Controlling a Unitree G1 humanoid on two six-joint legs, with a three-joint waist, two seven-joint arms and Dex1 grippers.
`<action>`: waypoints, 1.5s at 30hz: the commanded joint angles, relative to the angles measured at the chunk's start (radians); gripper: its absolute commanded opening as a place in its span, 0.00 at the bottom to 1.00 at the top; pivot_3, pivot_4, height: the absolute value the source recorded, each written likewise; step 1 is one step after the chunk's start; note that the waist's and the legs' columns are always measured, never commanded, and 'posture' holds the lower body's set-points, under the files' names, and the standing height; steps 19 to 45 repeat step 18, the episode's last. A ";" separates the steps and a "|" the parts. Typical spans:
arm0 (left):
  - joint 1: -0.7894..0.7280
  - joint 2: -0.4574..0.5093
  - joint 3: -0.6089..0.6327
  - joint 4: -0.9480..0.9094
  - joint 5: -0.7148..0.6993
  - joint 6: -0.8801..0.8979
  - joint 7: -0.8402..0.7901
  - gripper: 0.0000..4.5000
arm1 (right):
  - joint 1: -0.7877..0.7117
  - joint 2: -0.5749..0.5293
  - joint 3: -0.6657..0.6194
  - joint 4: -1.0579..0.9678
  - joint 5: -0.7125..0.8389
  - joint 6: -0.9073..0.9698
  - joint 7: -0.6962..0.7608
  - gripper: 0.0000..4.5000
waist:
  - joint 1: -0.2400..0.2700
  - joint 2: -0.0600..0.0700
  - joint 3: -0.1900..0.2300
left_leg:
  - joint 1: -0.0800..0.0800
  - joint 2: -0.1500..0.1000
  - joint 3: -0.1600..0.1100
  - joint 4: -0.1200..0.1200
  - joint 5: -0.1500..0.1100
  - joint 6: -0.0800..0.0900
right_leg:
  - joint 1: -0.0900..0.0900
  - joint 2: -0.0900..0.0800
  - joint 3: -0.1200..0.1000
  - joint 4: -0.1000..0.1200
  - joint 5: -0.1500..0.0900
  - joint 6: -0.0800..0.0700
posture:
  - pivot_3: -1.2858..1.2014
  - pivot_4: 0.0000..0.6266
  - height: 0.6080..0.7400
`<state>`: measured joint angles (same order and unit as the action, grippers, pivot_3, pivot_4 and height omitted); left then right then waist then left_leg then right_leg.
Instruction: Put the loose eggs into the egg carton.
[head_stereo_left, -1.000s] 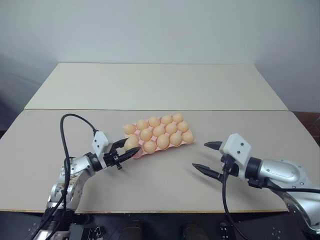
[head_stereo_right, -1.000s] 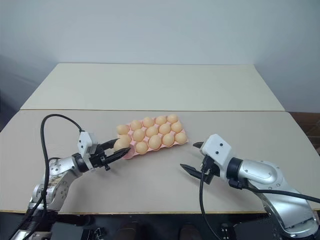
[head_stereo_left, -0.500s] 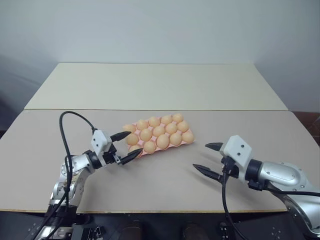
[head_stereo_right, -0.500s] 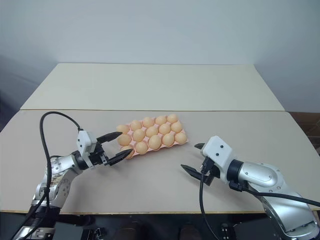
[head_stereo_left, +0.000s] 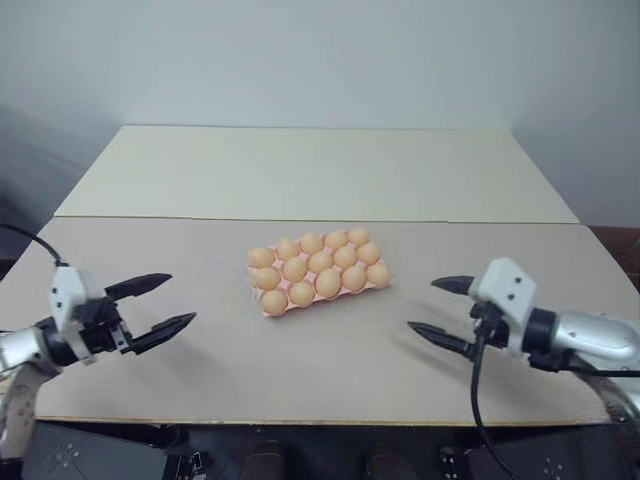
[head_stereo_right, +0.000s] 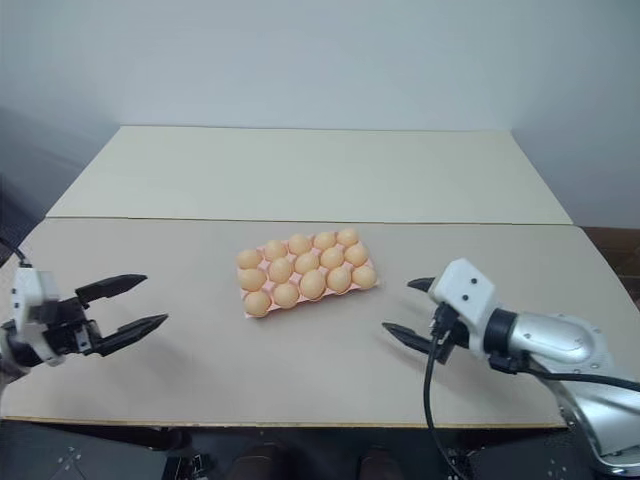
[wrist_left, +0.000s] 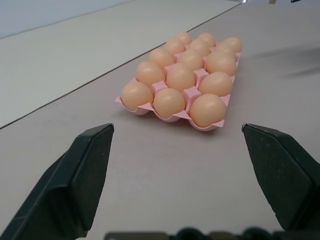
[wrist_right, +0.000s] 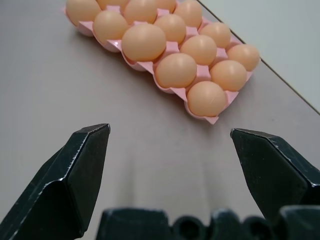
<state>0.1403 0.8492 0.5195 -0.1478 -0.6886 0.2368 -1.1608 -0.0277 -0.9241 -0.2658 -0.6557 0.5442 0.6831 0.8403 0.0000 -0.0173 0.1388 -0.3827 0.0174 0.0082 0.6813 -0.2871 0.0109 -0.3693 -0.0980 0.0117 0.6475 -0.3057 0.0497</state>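
The pink egg carton (head_stereo_left: 283, 309) lies in the middle of the near table, with several pale orange eggs (head_stereo_left: 328, 283) seated in its cups. Every cup I can see holds an egg. No loose eggs are left; no egg lies on the table outside the carton. My left gripper (head_stereo_left: 181, 298) hovers open and empty far to the left of the carton, its fingers pointing toward it. My right gripper (head_stereo_left: 421, 304) hovers open and empty to the right of the carton. Both wrist views look between open fingers at the carton (wrist_left: 192, 93) (wrist_right: 172, 47).
A second table (head_stereo_left: 320, 170) butts against the far edge of the near one, with a seam running just behind the carton. A plain wall stands behind it. The near table's front edge (head_stereo_left: 300, 420) runs below both grippers.
My left gripper opened, leaving an egg in the carton's near-left corner cup, then drew well back to the left. The right gripper shifted slightly to the right.
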 joint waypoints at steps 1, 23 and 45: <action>0.037 0.042 0.119 -0.051 -0.067 0.072 -0.008 0.99 | -0.017 -0.061 -0.138 0.006 0.072 -0.026 0.101 1.00 | -0.001 0.000 0.000 | 0.000 0.000 0.000 -0.001 0.000 0.000 | 0.000 0.000 0.000 0.000 0.000 0.000 | 0.52 0.24 1.00; 0.214 -0.002 0.290 -0.251 -0.094 0.177 0.061 0.99 | 0.035 -0.126 -0.218 0.064 0.084 -0.042 0.202 1.00 | -0.004 0.000 0.000 | 0.000 0.001 0.001 -0.001 0.000 0.000 | 0.000 0.000 0.001 0.000 0.000 0.000 | 0.52 0.24 1.00; 0.214 -0.002 0.290 -0.251 -0.094 0.177 0.061 0.99 | 0.035 -0.126 -0.218 0.064 0.084 -0.042 0.202 1.00 | -0.004 0.000 0.000 | 0.000 0.001 0.001 -0.001 0.000 0.000 | 0.000 0.000 0.001 0.000 0.000 0.000 | 0.52 0.24 1.00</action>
